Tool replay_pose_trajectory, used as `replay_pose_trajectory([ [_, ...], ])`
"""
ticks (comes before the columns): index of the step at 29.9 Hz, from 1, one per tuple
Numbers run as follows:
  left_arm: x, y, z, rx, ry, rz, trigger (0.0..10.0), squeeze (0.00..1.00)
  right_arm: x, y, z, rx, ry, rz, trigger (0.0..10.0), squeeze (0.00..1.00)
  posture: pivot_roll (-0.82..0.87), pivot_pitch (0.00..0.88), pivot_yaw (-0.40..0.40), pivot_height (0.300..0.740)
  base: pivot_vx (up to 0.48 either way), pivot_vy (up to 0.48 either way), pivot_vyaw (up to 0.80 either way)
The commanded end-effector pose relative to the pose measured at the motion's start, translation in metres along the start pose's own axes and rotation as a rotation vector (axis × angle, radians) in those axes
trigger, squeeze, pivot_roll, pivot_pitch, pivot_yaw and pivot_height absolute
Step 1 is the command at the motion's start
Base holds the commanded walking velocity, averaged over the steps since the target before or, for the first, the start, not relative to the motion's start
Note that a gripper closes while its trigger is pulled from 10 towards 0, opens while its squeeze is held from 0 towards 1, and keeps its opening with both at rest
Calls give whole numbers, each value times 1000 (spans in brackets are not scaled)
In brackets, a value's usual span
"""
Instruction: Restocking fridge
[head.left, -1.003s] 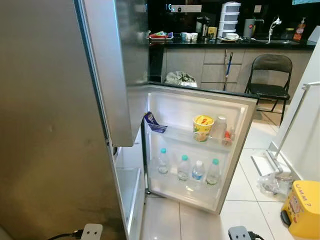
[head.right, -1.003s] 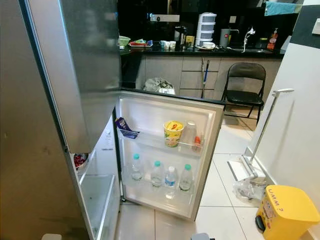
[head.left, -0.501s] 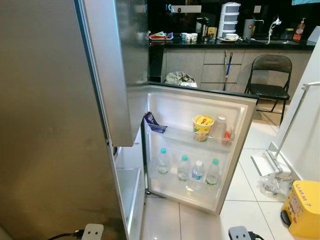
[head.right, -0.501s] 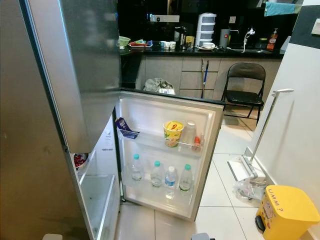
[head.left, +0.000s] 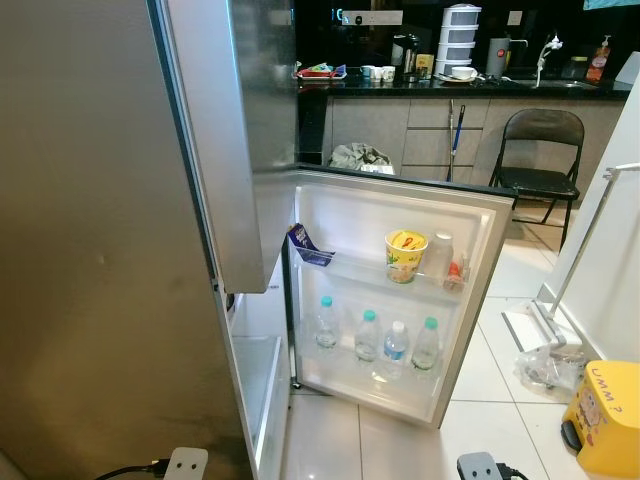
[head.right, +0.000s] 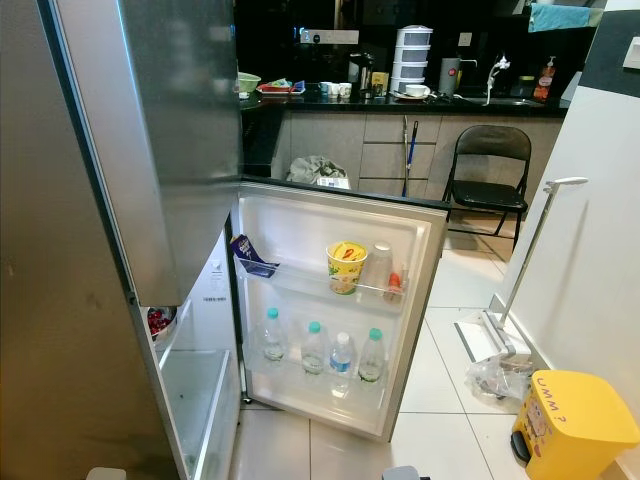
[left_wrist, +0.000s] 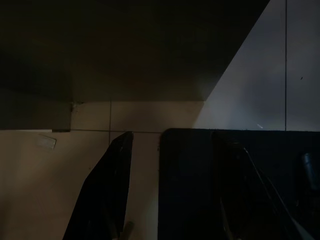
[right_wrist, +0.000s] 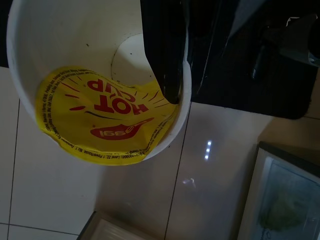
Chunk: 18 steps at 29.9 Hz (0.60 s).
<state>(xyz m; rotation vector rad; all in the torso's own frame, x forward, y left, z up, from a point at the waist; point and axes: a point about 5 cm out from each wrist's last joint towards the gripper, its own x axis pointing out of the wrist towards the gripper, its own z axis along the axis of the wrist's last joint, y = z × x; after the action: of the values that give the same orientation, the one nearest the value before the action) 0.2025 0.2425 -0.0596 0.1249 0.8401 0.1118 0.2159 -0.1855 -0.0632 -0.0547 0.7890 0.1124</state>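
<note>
fridge door (head.left: 470, 300): lower door swung wide open, upper door shut
stocked so far: noodle cup (head.left: 405, 254) plus small items on upper door shelf; four water bottles (head.left: 377, 338) on lower shelf
right gripper (right_wrist: 167, 60): jaws clamped on rim of a second Maggi Hot Cup (right_wrist: 100, 95), held low over floor tiles
left gripper (left_wrist: 170, 190): fingers apart, empty, hanging idle
left to do: my guess, carry the held cup to the door shelf
around: yellow bin (head.right: 570, 425), folding chair (head.left: 540, 150), clear walk to door
</note>
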Motion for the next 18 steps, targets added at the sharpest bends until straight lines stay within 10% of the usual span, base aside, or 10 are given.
replay_pose_trajectory([
  [1,0,-4,-1,8,4,-10,10000,0,-1,-1,-2,8,12,-2,10000,0,10,36,5,740,0,0,0],
  [18,0,-5,-1,-2,4,-6,10000,0,1,4,-3,3,27,4,10000,0,16,50,0,740,0,0,0],
])
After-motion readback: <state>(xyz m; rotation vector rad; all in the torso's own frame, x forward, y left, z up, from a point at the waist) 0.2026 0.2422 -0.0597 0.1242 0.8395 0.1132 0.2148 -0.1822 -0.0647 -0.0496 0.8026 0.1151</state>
